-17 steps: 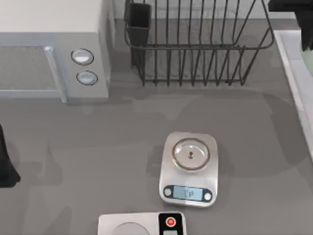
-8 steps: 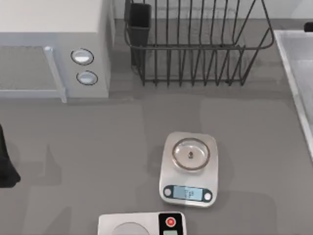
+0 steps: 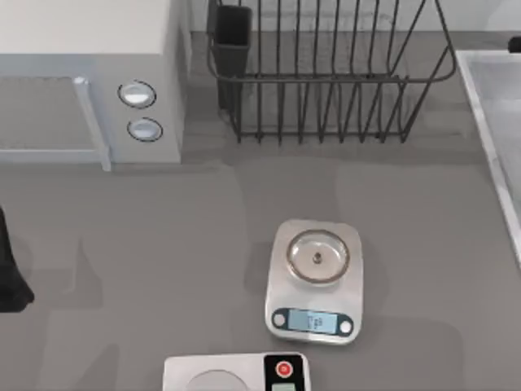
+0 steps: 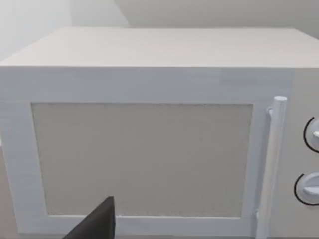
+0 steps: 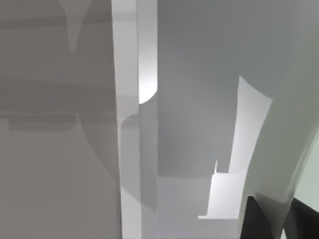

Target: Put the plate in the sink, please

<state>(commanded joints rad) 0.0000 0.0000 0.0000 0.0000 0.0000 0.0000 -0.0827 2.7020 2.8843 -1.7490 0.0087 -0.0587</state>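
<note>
The sink (image 3: 482,122) lies at the table's right edge, a pale basin with a raised rim. In the right wrist view the sink's rim (image 5: 128,124) and smooth inside are close below. My right gripper (image 5: 279,216) shows as two dark fingertips (image 5: 255,221) with the pale mint-green plate (image 5: 299,134) clamped edge-on between them, over the basin. My left arm (image 3: 10,269) is parked at the table's left edge; one dark finger (image 4: 97,224) of it points at the microwave.
A white microwave (image 3: 81,90) fills the back left. A black wire dish rack (image 3: 326,73) stands at the back centre. A kitchen scale (image 3: 315,281) sits mid-table, and a second scale (image 3: 236,373) is at the front edge.
A second ago my right arm and a pale green plate edge showed at the top view's back right corner; they have since moved out of that view. The left arm has not moved.
</note>
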